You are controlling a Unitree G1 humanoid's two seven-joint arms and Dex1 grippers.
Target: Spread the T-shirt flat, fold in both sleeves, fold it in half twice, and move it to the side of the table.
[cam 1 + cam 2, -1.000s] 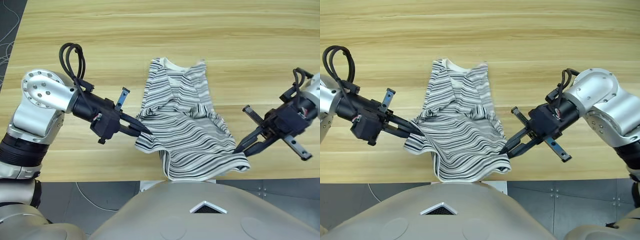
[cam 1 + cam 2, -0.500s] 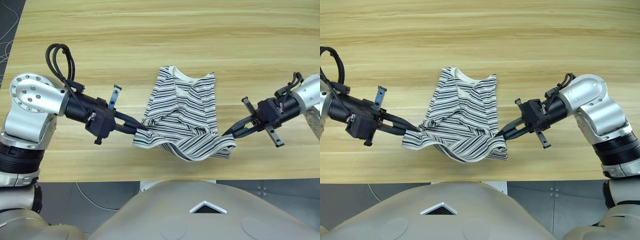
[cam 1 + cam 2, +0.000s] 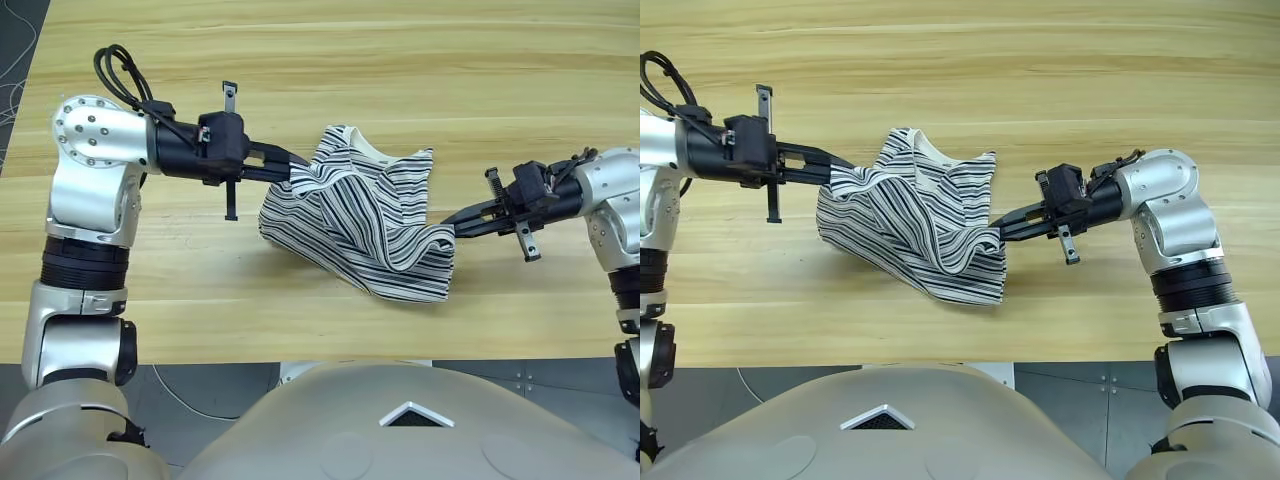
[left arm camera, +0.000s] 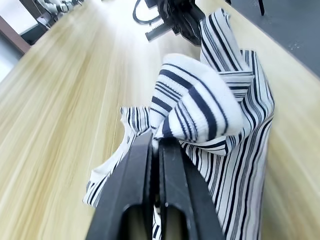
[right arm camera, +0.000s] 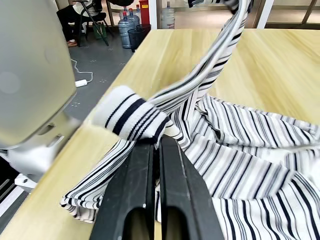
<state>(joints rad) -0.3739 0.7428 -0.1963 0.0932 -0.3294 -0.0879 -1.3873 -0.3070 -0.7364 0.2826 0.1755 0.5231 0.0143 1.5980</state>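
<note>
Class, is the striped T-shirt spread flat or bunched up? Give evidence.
Bunched: the T-shirt hangs in folds between the left gripper and right gripper, each shut on an edge.

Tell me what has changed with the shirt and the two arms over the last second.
The left gripper and the right gripper carried the T-shirt's lower edge away from the robot, the left farther. The hem no longer hangs over the table's near edge. Unchanged: both stay shut on the cloth; the collar end lies on the table.
</note>
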